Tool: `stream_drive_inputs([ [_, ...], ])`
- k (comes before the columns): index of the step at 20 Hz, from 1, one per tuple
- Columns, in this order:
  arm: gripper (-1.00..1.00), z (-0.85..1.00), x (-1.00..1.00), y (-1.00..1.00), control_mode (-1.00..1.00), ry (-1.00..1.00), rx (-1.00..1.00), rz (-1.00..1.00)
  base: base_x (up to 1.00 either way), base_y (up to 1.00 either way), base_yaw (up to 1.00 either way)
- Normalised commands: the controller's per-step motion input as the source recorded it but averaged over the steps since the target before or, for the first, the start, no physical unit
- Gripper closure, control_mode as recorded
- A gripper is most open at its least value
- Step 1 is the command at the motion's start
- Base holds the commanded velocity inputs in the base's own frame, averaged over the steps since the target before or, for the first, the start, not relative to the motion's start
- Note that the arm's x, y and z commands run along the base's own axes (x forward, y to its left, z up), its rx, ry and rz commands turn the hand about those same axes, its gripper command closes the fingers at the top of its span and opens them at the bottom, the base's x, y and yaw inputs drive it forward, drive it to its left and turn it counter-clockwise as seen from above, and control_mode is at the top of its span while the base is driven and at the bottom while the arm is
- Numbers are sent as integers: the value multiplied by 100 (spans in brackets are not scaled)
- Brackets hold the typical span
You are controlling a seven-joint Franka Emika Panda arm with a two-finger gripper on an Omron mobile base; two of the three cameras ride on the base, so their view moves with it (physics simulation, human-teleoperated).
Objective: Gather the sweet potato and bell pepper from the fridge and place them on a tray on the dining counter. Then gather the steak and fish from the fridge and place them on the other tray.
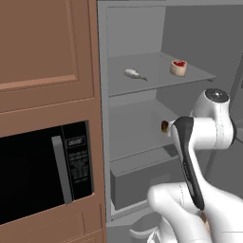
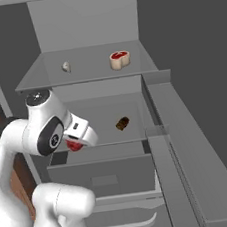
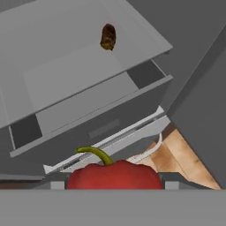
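The red bell pepper [image 3: 114, 174] sits clamped in the gripper [image 2: 75, 144], green stem curling up between the dark finger pieces on either side in the hand view, so the pincer is closed around it and the pepper is off the shelf. From the right base view you catch a sliver of that red tucked under the white hand, out in front of the fridge [image 2: 153, 75] at about the height of its middle shelf.

That reads as the first leg of the job: one vegetable in hand, and no tray or dining counter in sight from here. The next move, by my reckoning, calls for drawing the arm clear of the fridge, turning the base away and carrying the pepper over to a tray without loosening the squeeze.

The sweet potato [image 2: 122, 123] lies on the fridge's middle shelf, a small brown lump well apart from the gripper and deeper in; the hand view shows it up and beyond the pepper. It waits for a second trip.

On the fridge's upper shelf sit the steak [image 2: 120, 59], red-topped, toward the right, and the pale fish [image 1: 134, 73] toward the left, both untouched and meant for the other tray.
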Motion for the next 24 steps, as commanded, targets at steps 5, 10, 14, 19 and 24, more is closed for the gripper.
stream_drive_inputs([
  [5, 100, 0, -4, 7, -100, 0, -1, 0, 0, 0, 0],
  [10, 100, 0, -12, 0, -100, -2, 0, 0, 0, 0, 0],
  [14, 100, 0, -13, 1, 100, -2, 0, 0, -59, 9, 0],
  [19, 100, 0, 0, 0, 100, 0, 0, 0, -84, 53, -7],
  [24, 100, 0, 0, 0, 100, 0, 0, 0, -64, 76, -15],
])
